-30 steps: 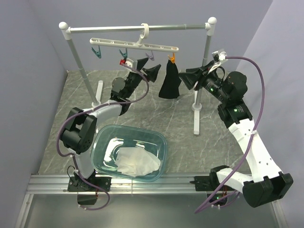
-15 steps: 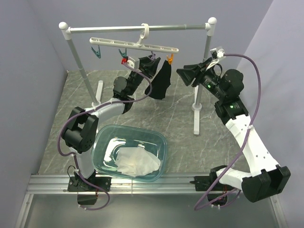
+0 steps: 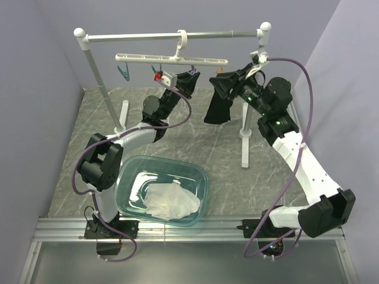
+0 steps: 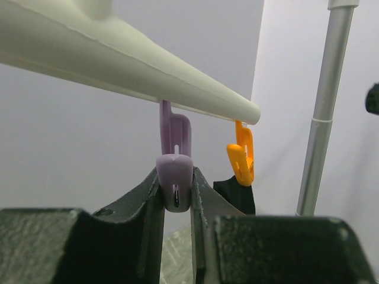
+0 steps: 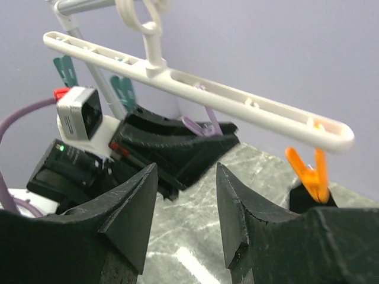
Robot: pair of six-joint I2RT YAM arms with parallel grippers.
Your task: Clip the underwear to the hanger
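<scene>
The purple peg (image 4: 175, 177) is squeezed by the left gripper (image 4: 176, 198); the right gripper (image 5: 183, 198) is spread, empty. Next, the underwear (image 3: 218, 109) must be brought left to it.

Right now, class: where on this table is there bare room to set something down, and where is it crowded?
Bare table lies between the clear bin and the rack's right foot; another strip runs between the left wall and the left arm. Crowded: under the hanger, where both arms and the underwear gather.

The hanger (image 3: 172, 58) hangs on the rack (image 3: 136, 36), underwear (image 3: 218, 109) below its right end, tub (image 3: 127, 177) in front.
</scene>
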